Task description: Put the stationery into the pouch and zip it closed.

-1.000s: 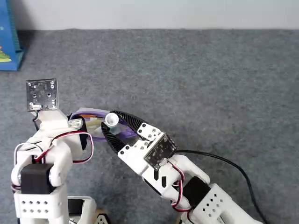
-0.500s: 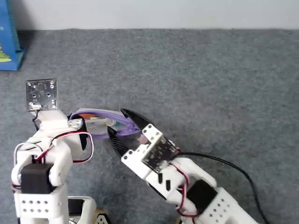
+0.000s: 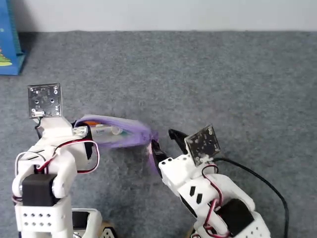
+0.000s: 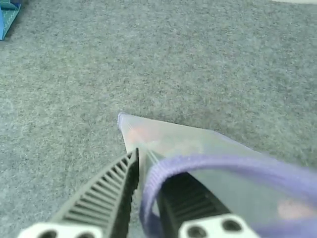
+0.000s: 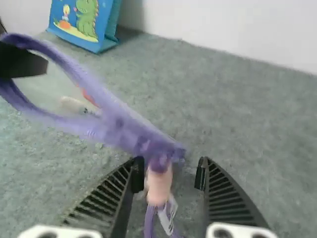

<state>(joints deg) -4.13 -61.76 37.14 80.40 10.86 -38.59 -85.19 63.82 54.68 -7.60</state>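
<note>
A translucent pouch (image 3: 116, 131) with a purple zipper rim is held above the grey carpet between the two arms. My left gripper (image 3: 85, 132) is shut on its left end, and the purple rim (image 4: 208, 163) passes between the fingers (image 4: 119, 183). A white piece of stationery (image 3: 113, 130) lies inside, beside something orange (image 5: 89, 96). My right gripper (image 3: 162, 141) is at the pouch's right end. It stands open, with the pink zipper pull (image 5: 157, 184) hanging between its fingers (image 5: 203, 171).
A blue box with a dinosaur picture (image 3: 9, 44) stands at the back left against the white wall (image 3: 163, 15). The right arm's black cable (image 3: 257, 183) trails over the carpet. Open carpet stretches behind and to the right.
My right gripper has drawn back from over the pouch's mouth to its right end. The white item between its fingers now lies inside. The mouth has narrowed. The left arm has stayed still.
</note>
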